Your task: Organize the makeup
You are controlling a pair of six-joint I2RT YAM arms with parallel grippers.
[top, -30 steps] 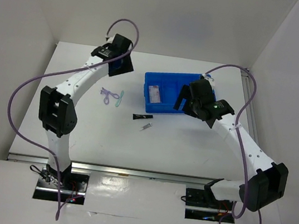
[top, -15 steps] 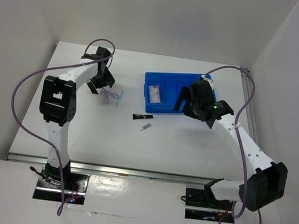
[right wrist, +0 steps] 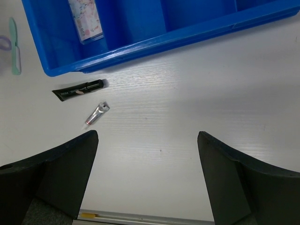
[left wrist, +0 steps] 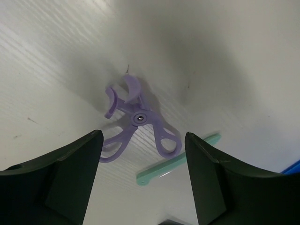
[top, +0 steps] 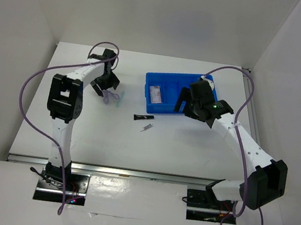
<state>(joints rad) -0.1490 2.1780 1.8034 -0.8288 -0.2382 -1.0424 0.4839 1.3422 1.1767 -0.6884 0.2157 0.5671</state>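
Observation:
My left gripper [top: 106, 85] is open and empty, low over a purple eyelash curler [left wrist: 138, 119] and a mint green stick [left wrist: 178, 159] that lie side by side on the table. The curler [top: 108, 96] lies below and between its fingers. My right gripper [top: 188, 103] is open and empty above the table at the bin's near right side. A clear pinkish case [right wrist: 85, 18] lies in the blue bin's [right wrist: 140, 40] left compartment. A slim black tube [right wrist: 77, 90] and a tiny silver stick [right wrist: 97, 114] lie in front of the bin. The tan bottle and the brown compact are out of view.
The blue divided bin [top: 166, 81] stands at the back middle of the white table. White walls close in the left, back and right sides. The right arm covers the bin's right part in the top view.
My left arm has come down over the purple curler. My right arm has barely moved.

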